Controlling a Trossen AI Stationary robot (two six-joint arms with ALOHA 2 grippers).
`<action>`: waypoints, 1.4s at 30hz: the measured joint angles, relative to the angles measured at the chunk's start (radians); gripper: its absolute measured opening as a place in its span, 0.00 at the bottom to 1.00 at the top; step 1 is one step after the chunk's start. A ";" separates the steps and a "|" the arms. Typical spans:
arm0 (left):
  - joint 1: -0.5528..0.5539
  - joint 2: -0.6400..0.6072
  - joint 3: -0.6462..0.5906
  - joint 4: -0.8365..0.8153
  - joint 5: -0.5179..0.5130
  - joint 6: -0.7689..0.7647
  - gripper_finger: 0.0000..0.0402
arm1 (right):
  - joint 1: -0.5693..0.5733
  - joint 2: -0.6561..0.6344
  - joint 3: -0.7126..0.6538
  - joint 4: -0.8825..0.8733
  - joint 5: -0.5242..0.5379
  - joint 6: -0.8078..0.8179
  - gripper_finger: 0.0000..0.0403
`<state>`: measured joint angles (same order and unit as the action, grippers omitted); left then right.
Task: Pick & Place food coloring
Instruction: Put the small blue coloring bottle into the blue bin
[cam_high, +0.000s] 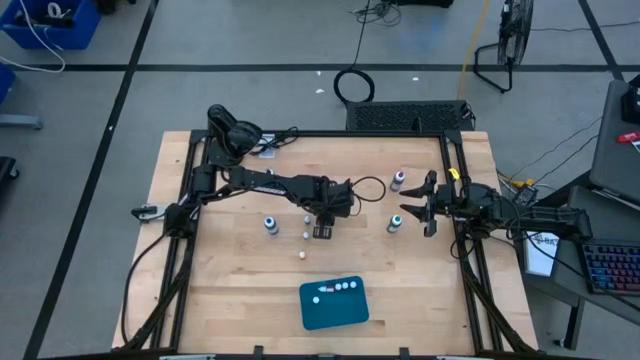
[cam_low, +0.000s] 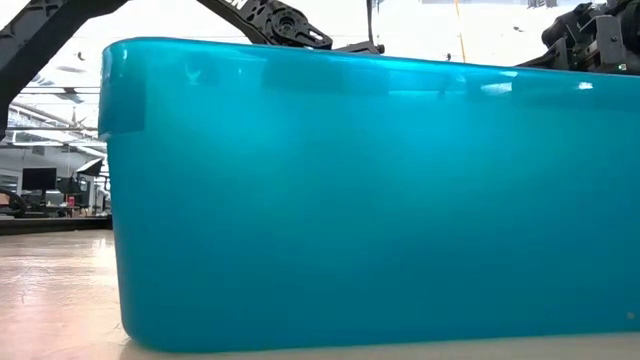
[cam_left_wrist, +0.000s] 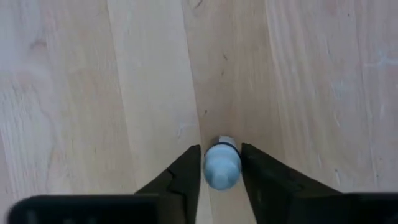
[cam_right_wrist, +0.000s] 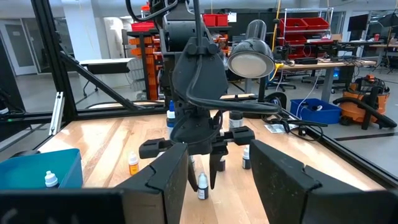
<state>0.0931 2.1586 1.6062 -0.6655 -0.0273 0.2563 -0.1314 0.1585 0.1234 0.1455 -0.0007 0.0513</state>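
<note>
The teal tray fills the low view, close to the lens; from above it sits at the near edge of the wooden desk with several tiny whitish dropper bottles lying in it.

The left end effector points down at the middle of the desk. Its two fingers stand on either side of a small white-capped dropper bottle, close against it, with the bottle upright on the wood; whether the fingers press it I cannot tell. Three more tiny bottles stand just beside that end effector and slightly nearer the tray.

The right end effector hovers at the right side of the desk, its fingers partly open and holding nothing. A blue-bodied bottle stands just beside it, a purple one a little farther back, and another blue one left of centre.
</note>
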 joint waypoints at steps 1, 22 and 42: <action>-0.001 0.000 0.000 -0.003 0.000 0.000 0.25 | 0.000 0.000 0.000 0.000 0.000 0.000 0.40; -0.304 -0.270 0.089 -0.298 -0.015 -0.144 0.17 | 0.000 0.010 0.000 0.000 0.000 0.000 0.40; -0.610 -0.151 0.088 -0.139 -0.033 -0.441 0.17 | 0.000 0.013 0.000 0.001 0.000 0.000 0.40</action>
<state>-0.5166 2.0077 1.6943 -0.8050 -0.0605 -0.1850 -0.1310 0.1711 0.1230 0.1467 -0.0010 0.0513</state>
